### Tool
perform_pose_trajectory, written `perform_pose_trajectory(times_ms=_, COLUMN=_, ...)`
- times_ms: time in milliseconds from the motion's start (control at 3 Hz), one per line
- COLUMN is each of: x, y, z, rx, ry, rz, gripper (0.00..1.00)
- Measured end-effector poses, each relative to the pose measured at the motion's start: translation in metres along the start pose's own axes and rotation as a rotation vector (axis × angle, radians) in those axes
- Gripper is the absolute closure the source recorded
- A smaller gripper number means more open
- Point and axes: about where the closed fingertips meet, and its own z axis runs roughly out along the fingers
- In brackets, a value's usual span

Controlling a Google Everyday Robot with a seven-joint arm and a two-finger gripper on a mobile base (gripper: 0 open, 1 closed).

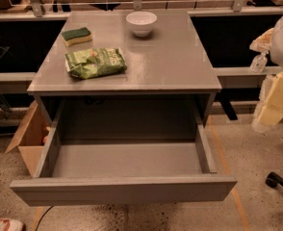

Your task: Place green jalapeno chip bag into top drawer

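Observation:
The green jalapeno chip bag [96, 62] lies flat on the left part of the grey table [170, 61], near its front edge. The top drawer [124, 190] is pulled fully out below the tabletop, and nothing shows inside it. My gripper [275, 101] shows as a pale yellowish shape at the right edge of the camera view. It is raised beside the table's right side, well away from the bag and holding nothing that I can see.
A dark-green-and-yellow sponge [76, 36] lies behind the bag. A white bowl [141, 23] stands at the back middle of the table. A brown cardboard box [28, 138] sits on the floor left of the drawer. A chair caster [276, 179] is on the floor at the right.

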Motion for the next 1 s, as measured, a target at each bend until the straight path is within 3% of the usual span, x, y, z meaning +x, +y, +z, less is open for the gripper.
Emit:
perform_pose_trajectory(times_ms=333, x=-0.001, y=0.000, z=0.000, rx=0.002, ry=-0.001, rz=-0.001, gripper=0.00)
perform_pose_trajectory(times_ms=667, x=-0.050, y=-0.009, z=0.027, rx=-0.028, ry=-0.043, rz=-0.077, gripper=0.00)
perform_pose_trajectory(times_ms=1000, x=-0.121, y=-0.019, z=0.052, rx=-0.058, ry=-0.136, rz=-0.192, gripper=0.00)
